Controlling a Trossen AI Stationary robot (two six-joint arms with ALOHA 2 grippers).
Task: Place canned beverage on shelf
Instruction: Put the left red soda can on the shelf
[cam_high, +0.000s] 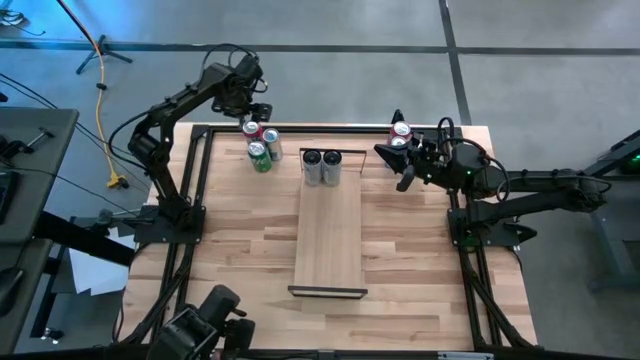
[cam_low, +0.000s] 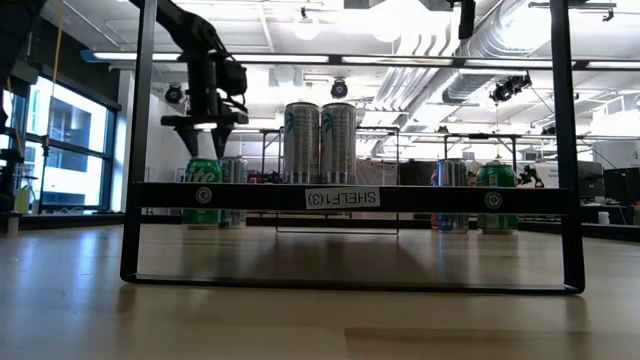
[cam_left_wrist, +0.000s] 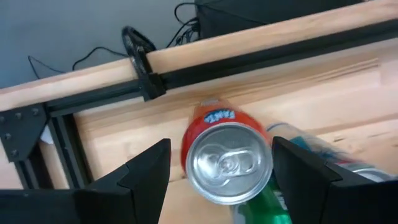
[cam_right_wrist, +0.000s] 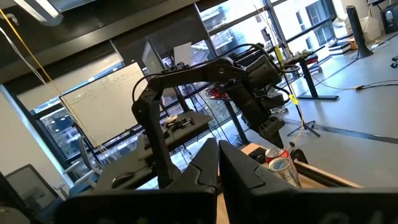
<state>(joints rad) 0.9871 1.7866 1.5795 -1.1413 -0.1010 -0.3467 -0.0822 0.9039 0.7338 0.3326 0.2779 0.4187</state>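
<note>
The shelf (cam_high: 329, 225) is a long pale board lying down the middle of the table, with dark frames at its short ends. Two tall silver cans (cam_high: 322, 166) stand on its far end and also show in the low view (cam_low: 319, 142). My left gripper (cam_high: 250, 103) is open above a cluster of three cans (cam_high: 261, 143) at the table's far left. Its fingers (cam_left_wrist: 144, 170) stand on either side of the orange-red can's top (cam_left_wrist: 227, 160), apart from it. My right gripper (cam_right_wrist: 216, 167) is shut and empty near the far right.
Two more cans (cam_high: 400, 136) stand at the far right edge beside my right arm. A green can (cam_left_wrist: 268, 200) and another can (cam_left_wrist: 316, 147) stand close against the orange-red one. The table's black frame rail (cam_left_wrist: 186, 73) runs just beyond the cluster.
</note>
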